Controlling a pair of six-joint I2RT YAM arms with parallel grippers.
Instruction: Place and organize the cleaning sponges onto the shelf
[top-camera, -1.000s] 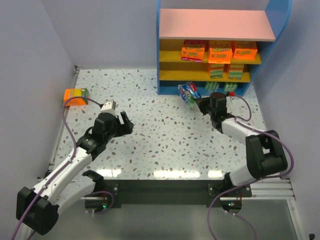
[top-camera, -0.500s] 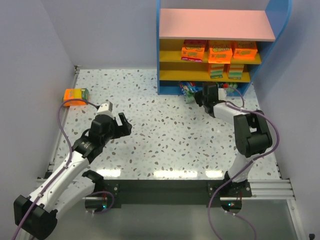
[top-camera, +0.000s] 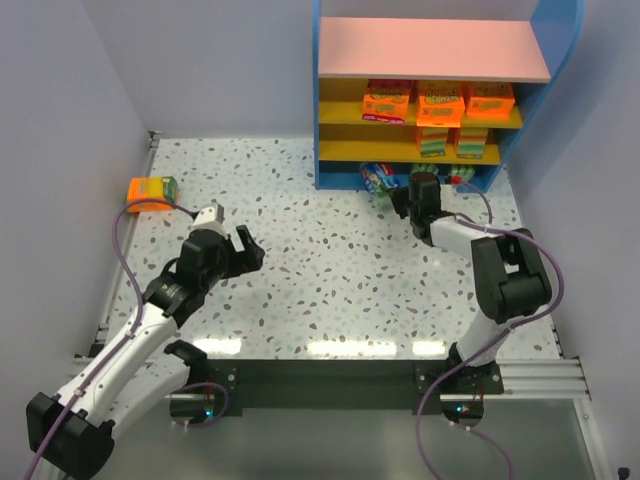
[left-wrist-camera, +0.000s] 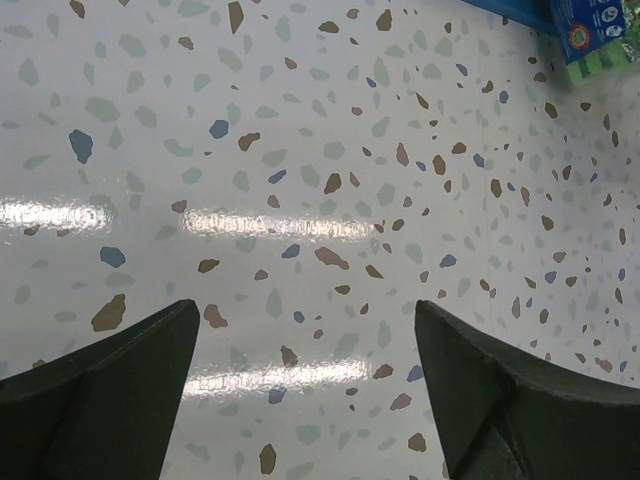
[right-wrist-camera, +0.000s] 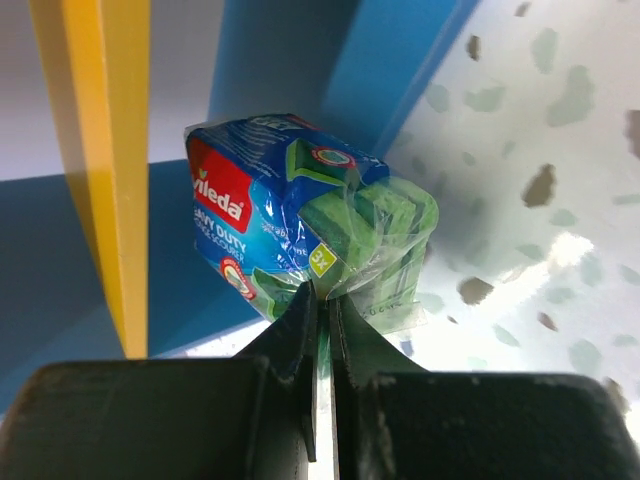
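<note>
I work over a white, speckled surface, boxed in by plain lilac walls; light glints in bright streaks along its near edge.

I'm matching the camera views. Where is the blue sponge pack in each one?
Top external: blue sponge pack at the foot of the shelf.
Left wrist: top right corner.
Right wrist: centre, pinched by the right gripper.
Shared landmark: the shelf's blue frame.

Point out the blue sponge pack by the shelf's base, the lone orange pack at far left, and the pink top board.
blue sponge pack (right-wrist-camera: 268, 215): right wrist view, blue printed wrapper face.
lone orange pack (top-camera: 148, 195): top view, its upper face.
pink top board (top-camera: 430, 45): top view, board's middle.
</note>
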